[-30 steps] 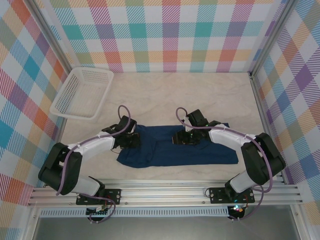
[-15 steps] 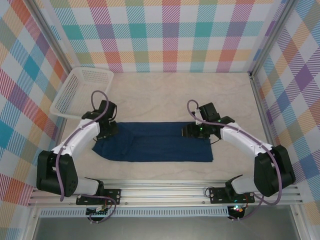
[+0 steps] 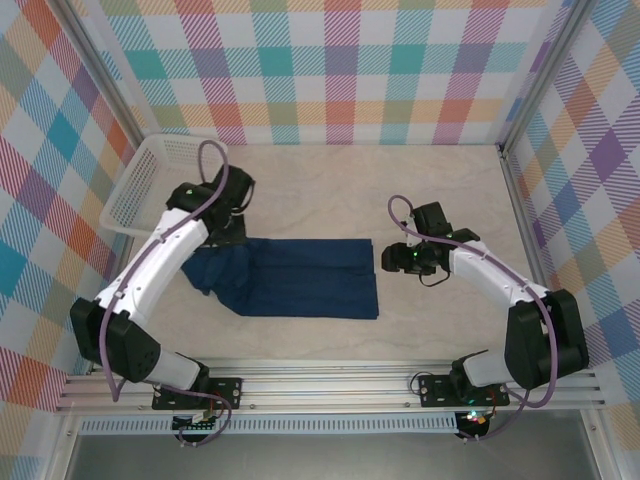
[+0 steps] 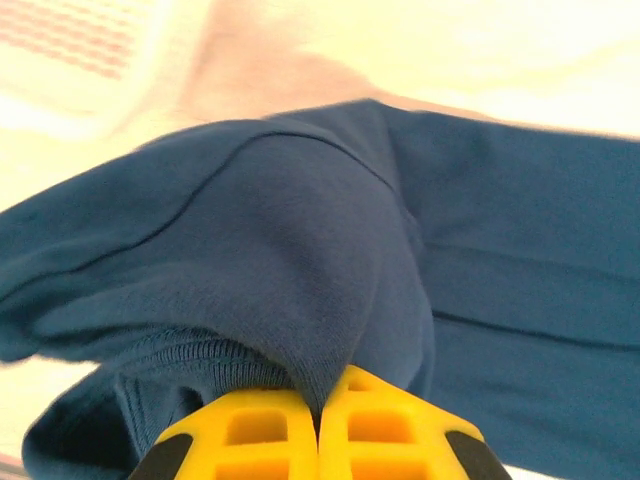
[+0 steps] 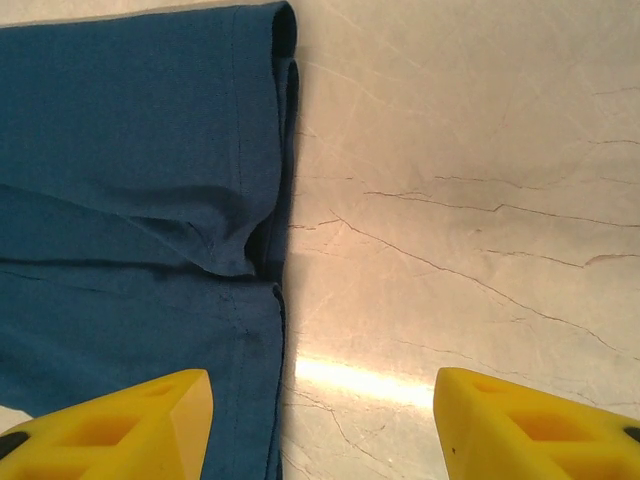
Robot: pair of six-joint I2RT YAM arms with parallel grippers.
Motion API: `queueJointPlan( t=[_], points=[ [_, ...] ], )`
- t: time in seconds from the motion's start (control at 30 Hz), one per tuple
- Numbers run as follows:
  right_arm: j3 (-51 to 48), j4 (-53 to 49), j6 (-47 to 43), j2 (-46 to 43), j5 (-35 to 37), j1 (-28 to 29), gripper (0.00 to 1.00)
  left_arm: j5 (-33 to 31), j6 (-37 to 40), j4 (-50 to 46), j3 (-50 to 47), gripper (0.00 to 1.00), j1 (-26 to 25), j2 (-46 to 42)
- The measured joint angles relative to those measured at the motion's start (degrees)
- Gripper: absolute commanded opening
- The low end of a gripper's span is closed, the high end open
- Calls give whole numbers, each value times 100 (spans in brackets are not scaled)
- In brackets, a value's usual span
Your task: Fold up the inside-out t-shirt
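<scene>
The dark navy t-shirt [image 3: 300, 278] lies folded into a long band across the middle of the table. My left gripper [image 3: 224, 240] is at its left end, shut on a bunched fold of the t-shirt [image 4: 290, 300], and the cloth is pinched between the yellow fingers [image 4: 250, 440]. My right gripper [image 3: 392, 259] hovers just right of the shirt's right edge, open, with nothing between its yellow fingers [image 5: 120, 425]. The t-shirt's [image 5: 130, 200] hemmed edge lies below it. The yellow patch is hidden.
A white basket [image 3: 160, 185] stands at the back left, close behind my left arm. The pale marble-look table [image 3: 440, 190] stretches bare to the right and back. Checked walls enclose three sides, and a metal rail [image 3: 330, 385] runs along the near edge.
The left gripper has pulled the shirt's left end back and to the left. The right gripper has stayed open and now stands beside the right end. The shirt has shifted left.
</scene>
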Motion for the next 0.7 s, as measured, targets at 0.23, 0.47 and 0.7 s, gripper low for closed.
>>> queueJointPlan(
  t=[0.23,0.47,0.7],
  points=[
    [-7,59,-20,13,-20,0,60,520,-734,-334,1191,0,-1357,1377],
    [-236,153,2,11,-55,-2,60,664,-828,-645,2649,0,-2315,3032],
    [-529,203,118,11,-155,-127,60,745,-575,-1016,3320,0,-2621,3738]
  ],
)
